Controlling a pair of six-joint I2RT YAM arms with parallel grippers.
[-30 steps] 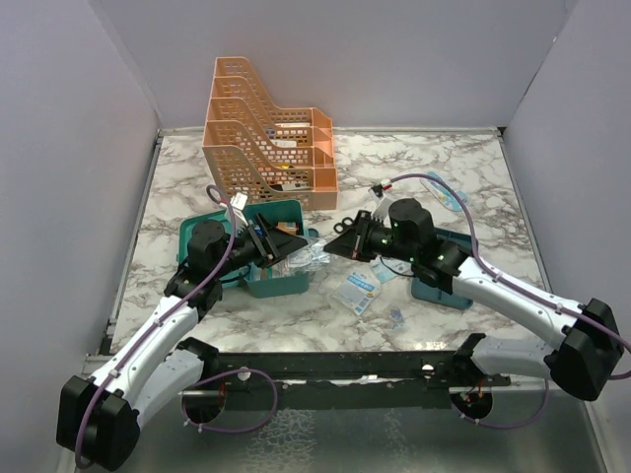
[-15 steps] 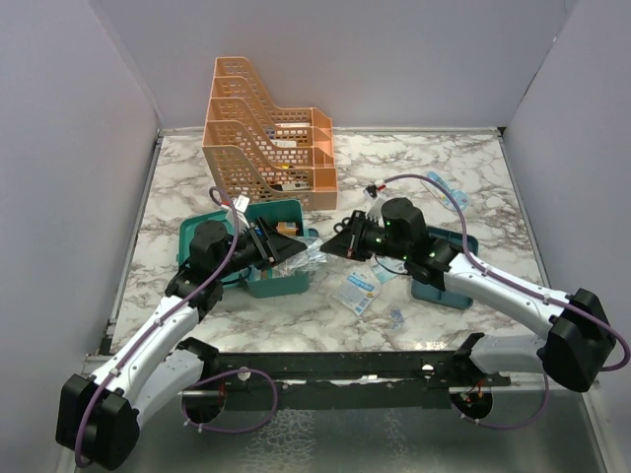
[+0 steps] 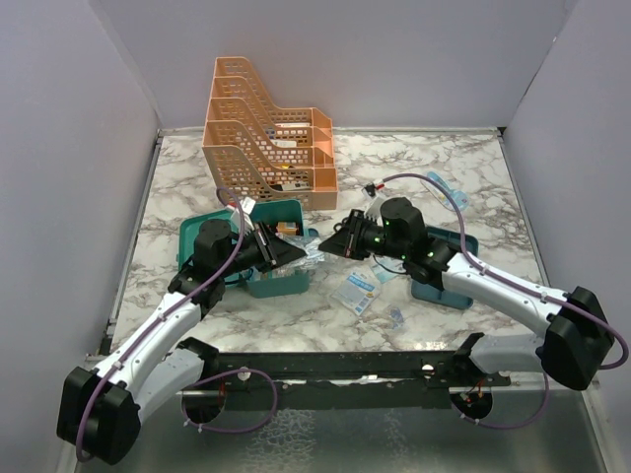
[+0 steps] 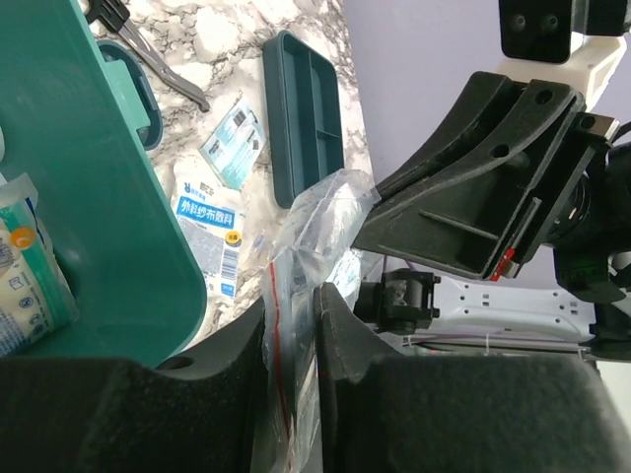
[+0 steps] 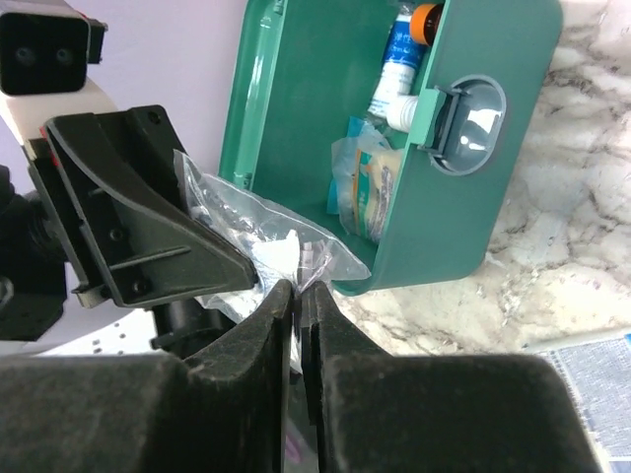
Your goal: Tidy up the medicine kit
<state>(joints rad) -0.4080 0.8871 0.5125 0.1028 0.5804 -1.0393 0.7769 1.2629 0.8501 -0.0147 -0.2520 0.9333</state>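
Top external: marbled table (image 3: 414, 168), grey walls (image 3: 394, 59). Both the left gripper (image 4: 293, 325) and the right gripper (image 5: 298, 294) clench one clear bag (image 5: 246, 222) just beside the open medicine kit (image 3: 274, 284).

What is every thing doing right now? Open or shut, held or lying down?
medicine kit, open, partly filled.
clear bag, pinched by both tools.
left tool, shut on the clear bag.
right tool, shut on the clear bag.
divided tray, out of the kit, lying on the table.
blue packet, flat on the table.
file rack, standing upright.
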